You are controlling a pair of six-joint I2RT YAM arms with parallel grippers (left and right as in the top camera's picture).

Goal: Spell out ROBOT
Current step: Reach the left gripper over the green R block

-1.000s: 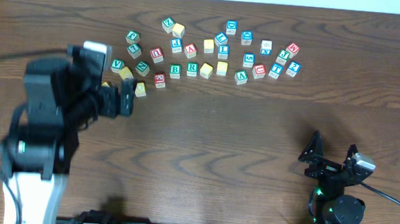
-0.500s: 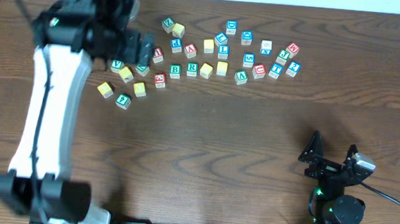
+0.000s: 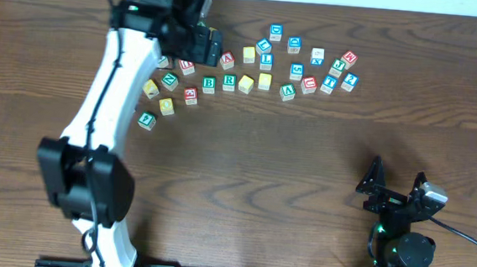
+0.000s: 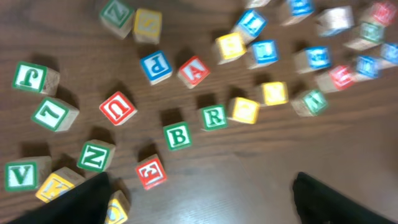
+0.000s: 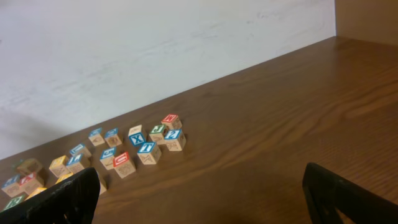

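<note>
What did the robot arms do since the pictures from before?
The left hand swung away from the table's front edge and is now over the far-left blocks, open and holding nothing. The right hand stayed parked and open. The green B block and green R block did not move.

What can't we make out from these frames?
Overhead: left arm covers the cube cluster's upper-left end; cubes under it hidden.
Left wrist: yellow cubes' print too faint to read; far-right cubes blurred, top row cut by the edge.
Right wrist: distant cubes too small to read; leftmost ones partly behind the right gripper's finger.
</note>
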